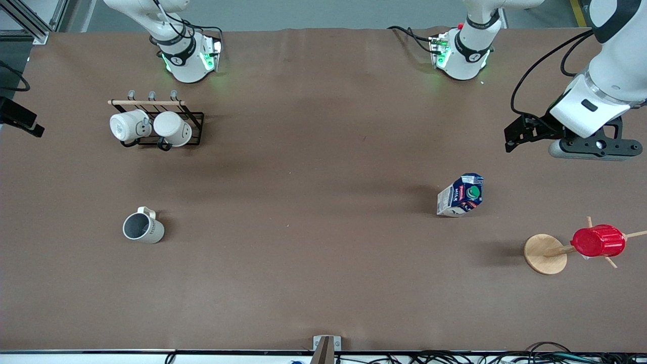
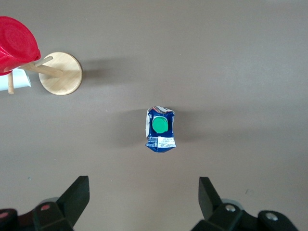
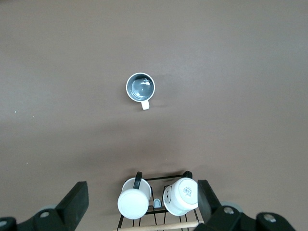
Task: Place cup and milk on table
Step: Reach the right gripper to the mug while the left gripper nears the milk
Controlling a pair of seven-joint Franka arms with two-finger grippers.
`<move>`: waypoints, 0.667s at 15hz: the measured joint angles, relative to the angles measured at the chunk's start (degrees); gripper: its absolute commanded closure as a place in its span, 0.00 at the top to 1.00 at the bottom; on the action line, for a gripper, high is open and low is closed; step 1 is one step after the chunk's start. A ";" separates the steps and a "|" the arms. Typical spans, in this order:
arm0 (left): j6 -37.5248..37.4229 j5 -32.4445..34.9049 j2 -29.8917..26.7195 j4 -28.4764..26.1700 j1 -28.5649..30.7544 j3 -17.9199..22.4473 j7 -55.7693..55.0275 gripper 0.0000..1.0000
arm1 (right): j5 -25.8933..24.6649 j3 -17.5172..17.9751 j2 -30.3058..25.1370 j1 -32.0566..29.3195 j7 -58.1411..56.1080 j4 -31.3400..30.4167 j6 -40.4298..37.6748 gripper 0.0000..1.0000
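The beige cup (image 1: 143,228) with a dark grey inside stands upright on the brown table (image 1: 313,151) toward the right arm's end; it also shows in the right wrist view (image 3: 140,88). The blue-and-white milk carton (image 1: 461,194) with a green cap stands on the table toward the left arm's end, and shows in the left wrist view (image 2: 160,129). My left gripper (image 1: 599,147) is up in the air over bare table near the carton, open and empty (image 2: 144,180). My right gripper (image 3: 142,185) is open and empty, high over the mug rack, and its fingers show at the left edge of the front view.
A black wire rack (image 1: 194,129) holds two white mugs (image 1: 151,126) near the right arm's base. A wooden mug tree (image 1: 545,254) carries a red ribbed cup (image 1: 598,241) nearer the front camera than the carton.
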 measured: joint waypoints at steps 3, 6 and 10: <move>0.00 0.00 0.00 0.00 -0.01 0.03 -0.20 1.00 | 0.00 0.03 0.00 0.00 0.00 -0.03 0.00 1.00; 0.00 0.00 0.04 0.01 -0.06 0.02 -1.12 1.00 | 0.00 0.02 0.05 -0.06 0.00 -1.09 0.35 1.00; 0.08 0.00 0.50 0.01 0.10 0.17 -1.06 1.00 | 0.00 -0.05 0.08 -0.11 0.00 -2.40 1.79 1.00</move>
